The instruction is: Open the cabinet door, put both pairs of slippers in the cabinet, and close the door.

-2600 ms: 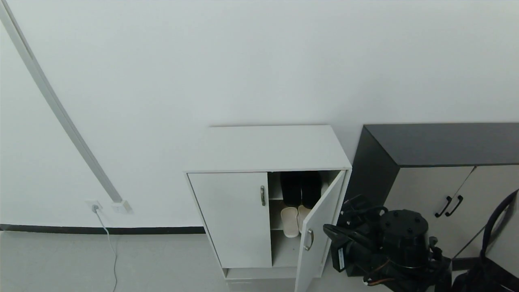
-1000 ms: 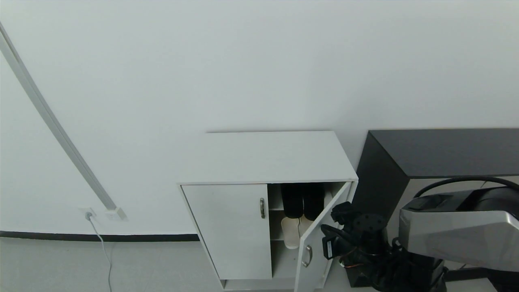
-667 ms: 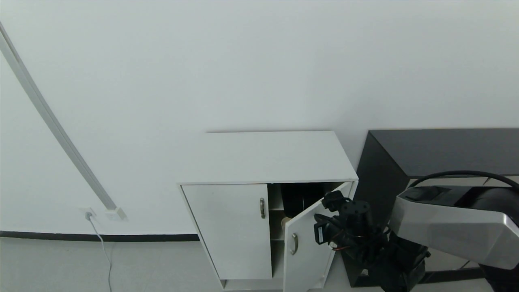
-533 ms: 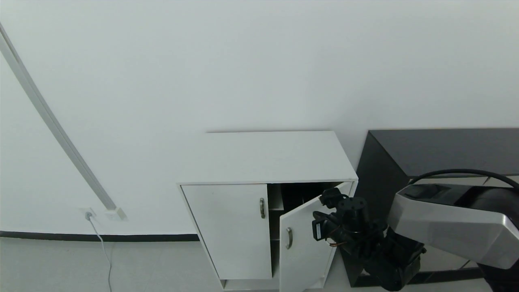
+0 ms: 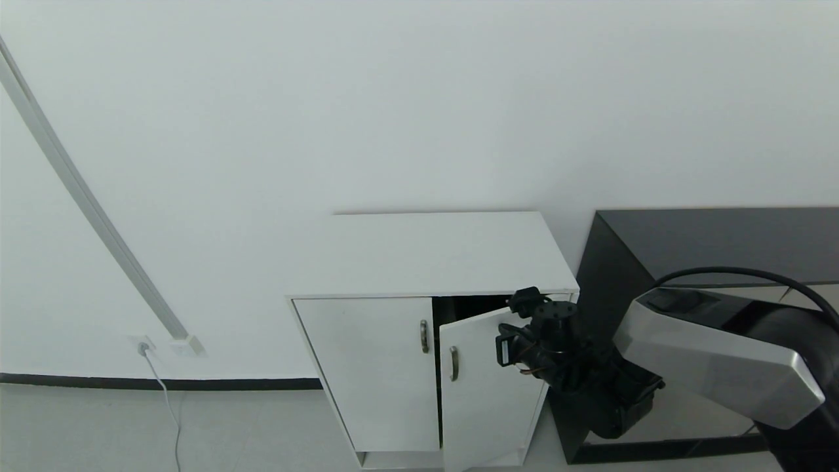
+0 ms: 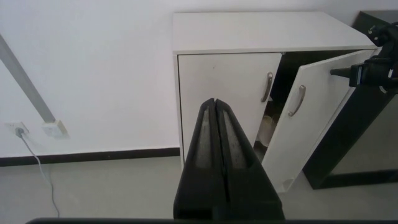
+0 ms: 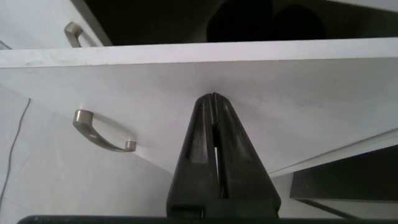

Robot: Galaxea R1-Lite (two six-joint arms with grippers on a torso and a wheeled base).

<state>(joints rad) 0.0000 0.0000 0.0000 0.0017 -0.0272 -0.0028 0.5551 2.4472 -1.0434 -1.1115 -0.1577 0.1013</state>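
Against the white wall (image 5: pixel 393 98), in the head view, stands a white two-door cabinet (image 5: pixel 439 252) with a dark low cabinet (image 5: pixel 708 242) just beside it on the right. The cabinet's left-hand door (image 5: pixel 367 367) is flat shut. Its right-hand door (image 5: pixel 485 393) stands slightly ajar, leaving a narrow dark gap along the top and at the middle. The black right gripper (image 5: pixel 518 341) sits against the outer face of this door near its top edge, to the hinge side of the curved metal handle (image 5: pixel 452 364).

In the left wrist view, the left gripper (image 6: pixel 214 102) hangs in the air well apart from the cabinet, its jaws together and holding nothing. Through the gap between the doors a pale slipper (image 6: pixel 267 127) shows on a shelf inside.

In the right wrist view, the right gripper (image 7: pixel 214 96) has its jaws pressed together, their tips touching the door's white face just under its top edge. Beyond that edge, inside the cabinet, the rounded dark shapes of the black slippers (image 7: pixel 236 22) show.
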